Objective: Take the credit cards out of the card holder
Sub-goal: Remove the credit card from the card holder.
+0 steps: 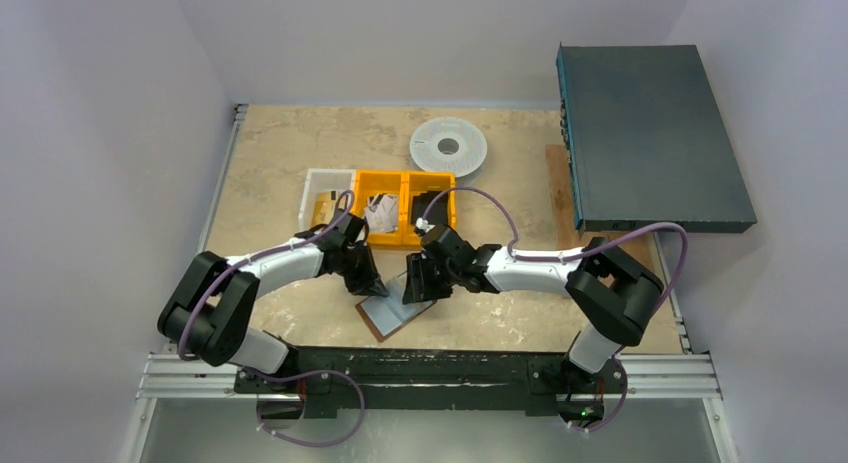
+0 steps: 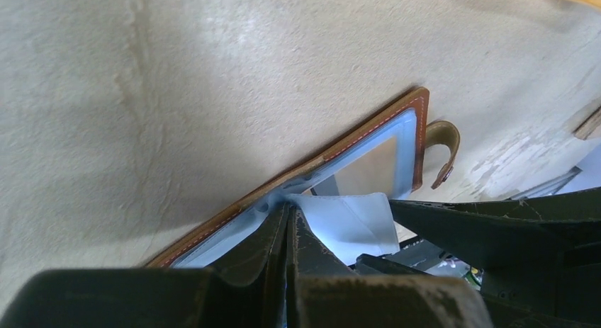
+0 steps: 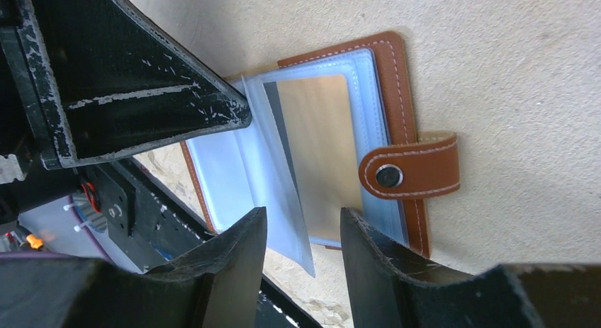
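Observation:
The brown card holder (image 1: 392, 313) lies open on the table near the front edge, its pale blue sleeves facing up (image 3: 393, 94) and its snap strap (image 3: 411, 173) folded over one side. My left gripper (image 2: 289, 213) is shut, its tips pressed onto the holder where a lifted sleeve (image 2: 351, 222) begins. My right gripper (image 3: 303, 215) is open and straddles that upright sleeve (image 3: 283, 193) without pinching it. The sleeve's far face looks grey; I cannot tell whether it holds one of the credit cards. In the top view both grippers (image 1: 375, 286) (image 1: 418, 291) meet over the holder.
Two orange bins (image 1: 405, 208) stand just behind the grippers, one holding whitish flat pieces (image 1: 380, 213), the other a black item (image 1: 430, 205). A clear bin (image 1: 320, 198) is to their left. A white spool (image 1: 448, 145) and a dark box (image 1: 650, 133) sit farther back.

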You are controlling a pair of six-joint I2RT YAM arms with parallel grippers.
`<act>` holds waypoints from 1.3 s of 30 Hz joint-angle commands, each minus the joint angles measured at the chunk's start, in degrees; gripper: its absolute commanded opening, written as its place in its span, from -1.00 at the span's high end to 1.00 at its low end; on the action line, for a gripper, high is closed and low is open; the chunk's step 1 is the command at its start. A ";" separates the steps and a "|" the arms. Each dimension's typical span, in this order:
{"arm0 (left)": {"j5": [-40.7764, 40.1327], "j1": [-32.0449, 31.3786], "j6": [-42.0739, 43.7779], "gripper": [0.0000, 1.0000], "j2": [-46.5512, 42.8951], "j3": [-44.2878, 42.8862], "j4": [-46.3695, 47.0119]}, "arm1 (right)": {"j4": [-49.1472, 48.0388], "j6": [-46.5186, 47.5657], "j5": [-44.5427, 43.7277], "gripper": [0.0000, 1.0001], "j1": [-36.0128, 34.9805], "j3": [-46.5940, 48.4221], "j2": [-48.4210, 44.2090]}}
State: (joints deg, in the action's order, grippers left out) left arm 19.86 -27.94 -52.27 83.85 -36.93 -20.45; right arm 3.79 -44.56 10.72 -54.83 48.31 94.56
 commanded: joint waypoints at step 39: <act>-9.02 0.87 2.69 0.60 -20.64 -5.84 -20.92 | -3.90 3.16 10.87 0.09 -5.03 9.26 6.66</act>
State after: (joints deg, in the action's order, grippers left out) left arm 7.68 -27.40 -48.88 62.98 -43.03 -44.29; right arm -0.73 -42.57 25.98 -59.94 57.63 106.41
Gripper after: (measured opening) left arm 0.197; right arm 0.450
